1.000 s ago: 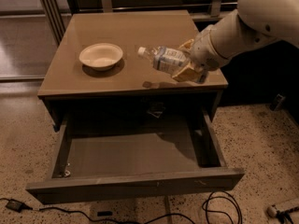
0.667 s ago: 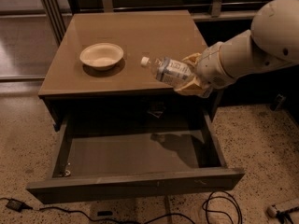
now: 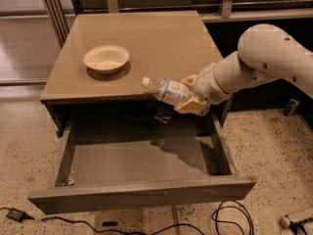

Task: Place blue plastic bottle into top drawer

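Now my yellowish two-finger gripper (image 3: 190, 100) pinches the small clear blue plastic bottle (image 3: 167, 90) sideways. I've carried it forward off the tan cabinet top (image 3: 146, 33), so it hangs above the back of the open grey-brown top drawer (image 3: 142, 195). Lowering and release remain.

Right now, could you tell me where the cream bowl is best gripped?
I'd pinch the cream bowl by its thin rim from straight above: it sits upright, open and handleless. The gripper, above the top drawer by the cabinet, is shut on the blue plastic bottle.
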Tool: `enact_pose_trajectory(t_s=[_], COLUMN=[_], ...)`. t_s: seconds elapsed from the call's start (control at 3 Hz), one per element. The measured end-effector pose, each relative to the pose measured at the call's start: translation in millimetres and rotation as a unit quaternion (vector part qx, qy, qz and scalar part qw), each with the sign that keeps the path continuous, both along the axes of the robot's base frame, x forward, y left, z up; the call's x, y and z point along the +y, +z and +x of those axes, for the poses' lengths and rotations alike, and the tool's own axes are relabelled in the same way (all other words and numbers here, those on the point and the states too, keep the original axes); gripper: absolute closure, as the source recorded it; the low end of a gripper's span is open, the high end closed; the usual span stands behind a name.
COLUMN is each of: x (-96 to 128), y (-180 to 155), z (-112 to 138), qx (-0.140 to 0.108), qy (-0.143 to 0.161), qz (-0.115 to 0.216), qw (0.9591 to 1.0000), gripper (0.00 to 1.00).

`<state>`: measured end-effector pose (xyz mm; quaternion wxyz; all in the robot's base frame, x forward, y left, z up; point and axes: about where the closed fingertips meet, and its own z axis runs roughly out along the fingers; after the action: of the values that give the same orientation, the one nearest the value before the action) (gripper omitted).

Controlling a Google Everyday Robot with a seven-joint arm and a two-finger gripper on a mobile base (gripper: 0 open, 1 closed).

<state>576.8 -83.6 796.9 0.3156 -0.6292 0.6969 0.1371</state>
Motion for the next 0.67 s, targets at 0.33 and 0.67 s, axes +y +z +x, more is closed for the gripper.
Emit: enact_pose_trajectory(t_s=[0.33,0.67], x=[5,1], y=[3,9], z=[-3,-35], qx=[-0.004,-0.017], qy=[0.007,0.015], qz=[-0.001,-0.002], qw=[1.0,0.9997], gripper=[1.0,1.0])
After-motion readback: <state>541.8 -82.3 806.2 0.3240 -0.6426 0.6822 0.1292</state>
